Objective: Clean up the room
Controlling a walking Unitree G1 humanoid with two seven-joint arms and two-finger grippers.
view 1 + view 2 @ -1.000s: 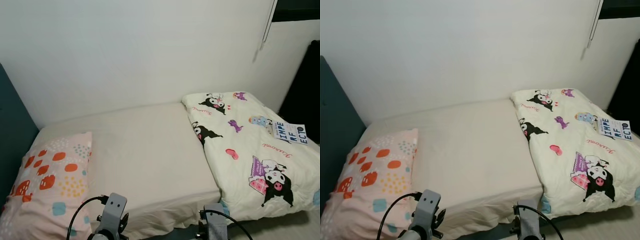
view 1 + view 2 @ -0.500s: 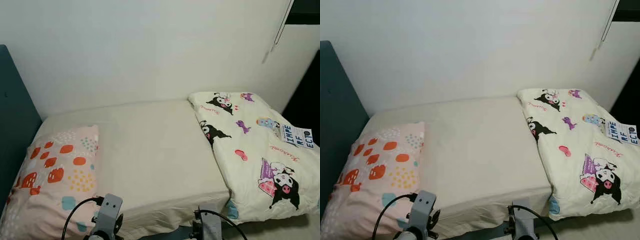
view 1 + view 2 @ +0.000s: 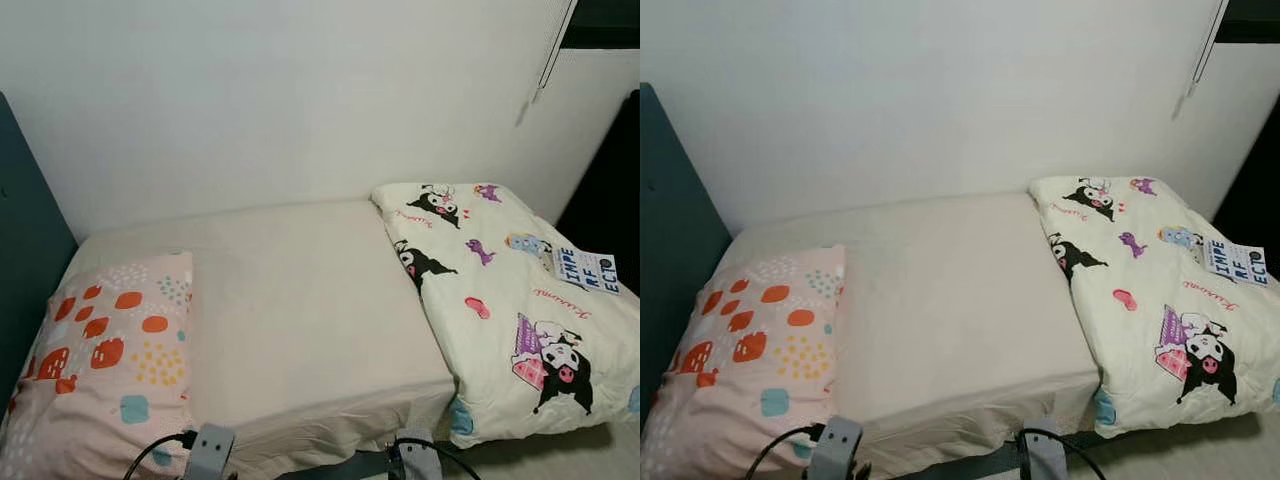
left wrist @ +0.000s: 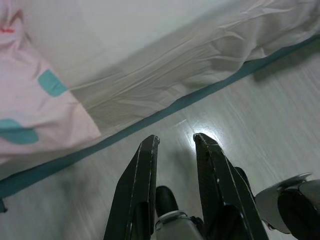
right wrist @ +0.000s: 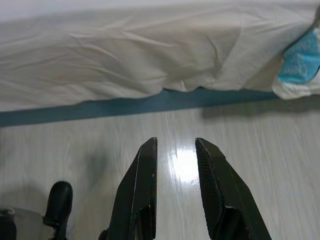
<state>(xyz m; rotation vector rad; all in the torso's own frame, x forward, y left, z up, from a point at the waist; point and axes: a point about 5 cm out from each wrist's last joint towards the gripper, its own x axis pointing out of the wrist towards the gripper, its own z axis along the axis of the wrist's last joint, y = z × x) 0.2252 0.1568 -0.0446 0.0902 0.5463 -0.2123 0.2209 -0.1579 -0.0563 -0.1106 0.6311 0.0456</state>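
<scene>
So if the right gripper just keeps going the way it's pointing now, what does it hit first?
Probably the pale wood floor: the right gripper, fingers open and empty, angles down at bare floor in front of the bed. Beyond that lie the blue bed base and the overhanging sheet, though depth is hard to judge.

Head views: even, soft indoor light, sharp focus, white wall (image 3: 280,90) slightly grey toward the corners. Dark doorway (image 3: 610,200) underexposed. Wrist views: glare patch on pale floor (image 5: 182,165); soft shadow under bed edge (image 5: 150,100); near fingers (image 4: 140,190) slightly blurred.
</scene>
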